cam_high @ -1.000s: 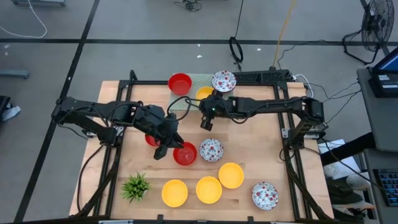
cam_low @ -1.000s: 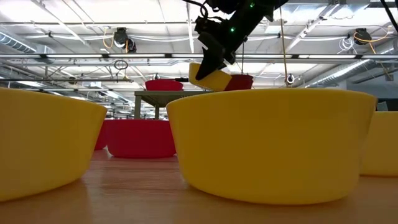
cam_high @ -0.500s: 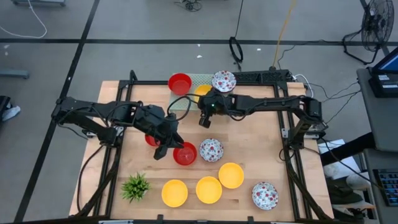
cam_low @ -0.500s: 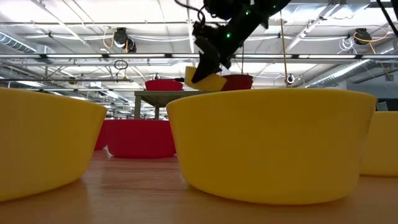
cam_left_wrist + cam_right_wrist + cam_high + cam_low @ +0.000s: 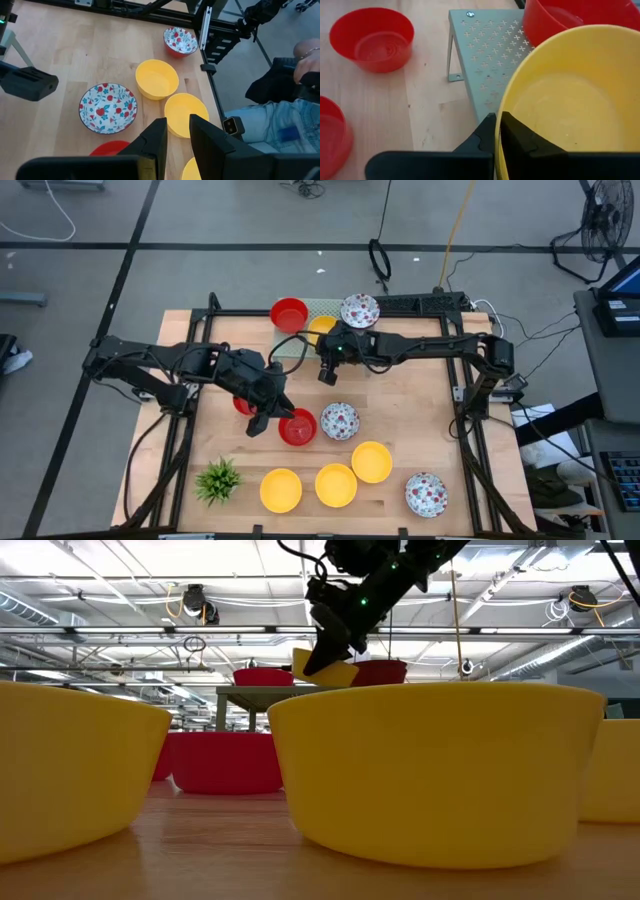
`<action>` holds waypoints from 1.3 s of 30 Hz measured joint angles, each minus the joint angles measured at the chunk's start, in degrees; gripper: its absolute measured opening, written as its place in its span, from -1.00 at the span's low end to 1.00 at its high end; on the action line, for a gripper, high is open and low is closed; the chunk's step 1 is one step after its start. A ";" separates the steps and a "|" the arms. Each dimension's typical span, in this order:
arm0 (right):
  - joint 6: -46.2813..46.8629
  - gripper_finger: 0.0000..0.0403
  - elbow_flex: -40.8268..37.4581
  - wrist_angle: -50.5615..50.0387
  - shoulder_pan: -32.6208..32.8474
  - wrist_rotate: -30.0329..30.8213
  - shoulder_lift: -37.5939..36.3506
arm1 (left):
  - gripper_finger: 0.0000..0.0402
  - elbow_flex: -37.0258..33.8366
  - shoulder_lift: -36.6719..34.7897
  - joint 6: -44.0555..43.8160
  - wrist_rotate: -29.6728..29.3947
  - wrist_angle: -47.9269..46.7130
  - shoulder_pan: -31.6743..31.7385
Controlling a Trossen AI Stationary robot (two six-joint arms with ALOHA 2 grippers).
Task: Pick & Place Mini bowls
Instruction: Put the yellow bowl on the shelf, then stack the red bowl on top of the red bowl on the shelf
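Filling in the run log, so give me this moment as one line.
right gripper: shut on yellow bowl, lifted over perforated metal rack | left gripper: part open, empty, above red bowl

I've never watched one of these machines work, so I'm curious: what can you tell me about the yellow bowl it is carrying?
The yellow bowl is small, round, plain and glossy, plastic by its look, and empty. The right gripper is shut on its rim and holds it tilted in the air over the perforated metal rack at the table's far edge, beside a red bowl.
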 joint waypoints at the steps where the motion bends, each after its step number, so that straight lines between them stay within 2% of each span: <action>1: 0.00 -0.92 0.00 -0.04 0.00 -0.01 0.02 | -0.56 0.00 0.00 0.00 0.00 -0.04 0.00; 19: -3.88 -0.41 -0.11 2.27 0.02 0.17 -0.50 | -0.56 0.00 0.00 0.09 0.02 -0.35 0.00; 25: -5.83 -0.23 -0.12 1.96 0.17 0.27 -4.86 | -0.56 0.00 -0.02 0.07 0.01 -0.37 0.00; 30: -5.37 -0.15 -0.09 1.42 1.38 0.18 -11.38 | -0.56 0.00 -0.03 0.54 -0.13 -1.82 0.00; 33: -4.43 -0.13 -0.07 -1.00 3.41 -0.28 -14.98 | -0.56 -0.22 -0.04 0.50 -3.31 -3.05 -0.04; 39: -1.69 -0.13 -0.04 -9.95 10.05 -7.18 -19.52 | -0.56 -2.54 -0.08 -8.68 -4.61 -10.62 -1.44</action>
